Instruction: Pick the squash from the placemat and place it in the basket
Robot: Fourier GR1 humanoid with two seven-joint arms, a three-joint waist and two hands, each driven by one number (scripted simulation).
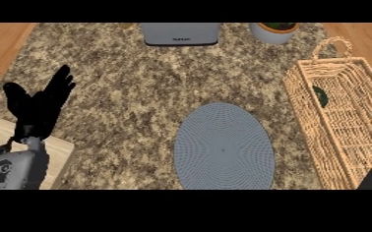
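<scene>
Black left hand (40, 103): at the left edge, fingers straight and spread, holding nothing.
Placemat: round grey ribbed placemat (224, 147), near centre, bare.
Basket: woven wicker basket (335, 128) at the right.
Squash: dark green squash (320, 96) lies inside the basket's far part.
Far edge: grey metal toaster (179, 33), white plant pot (274, 32).

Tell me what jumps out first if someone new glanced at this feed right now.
The round grey placemat at centre front lies bare, and the tall wicker basket at the right edge has a dark green squash showing inside it. At the left, the black left hand rests open, fingers up. A grey appliance and a potted plant sit along the back.
</scene>
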